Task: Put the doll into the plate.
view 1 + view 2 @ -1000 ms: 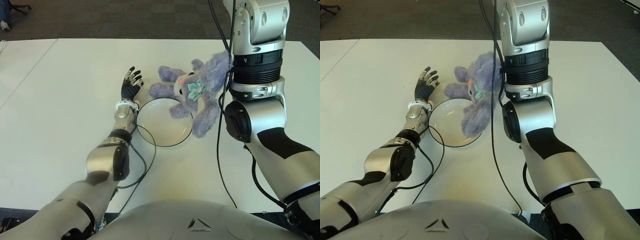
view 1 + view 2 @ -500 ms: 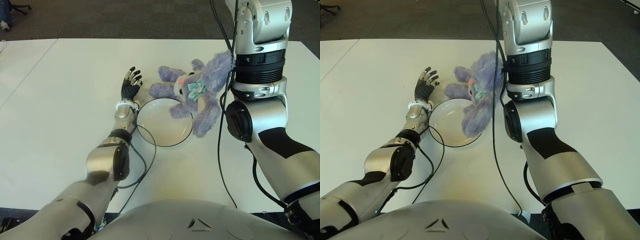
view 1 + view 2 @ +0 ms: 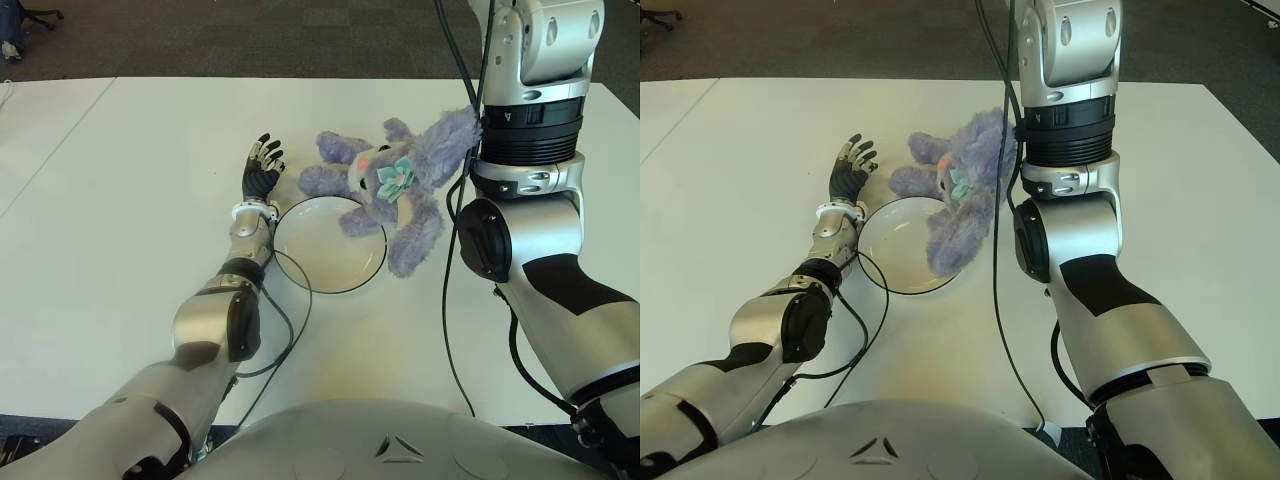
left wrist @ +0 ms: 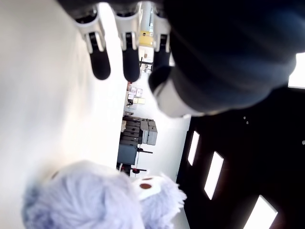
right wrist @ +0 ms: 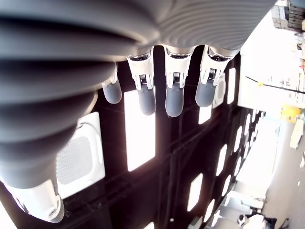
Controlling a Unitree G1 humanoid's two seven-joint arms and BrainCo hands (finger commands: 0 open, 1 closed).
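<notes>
Doll [image 3: 385,195] sprawls across our plate's [image 3: 318,262] far rim, just right of our spread, empty left hand [image 3: 262,170].

White table, plate and doll

The table [image 3: 120,190] carried a white plate [image 3: 328,243] near its middle; a purple doll [image 3: 385,185] lay at the plate's one o'clock, overlapping its rim.

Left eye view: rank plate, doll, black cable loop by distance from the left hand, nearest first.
From the left hand:
1. Plate, just to its right and nearer the robot.
2. Doll, to its right, overlapping the plate's far rim.
3. Black cable loop, nearer the robot, beside the forearm.
</notes>
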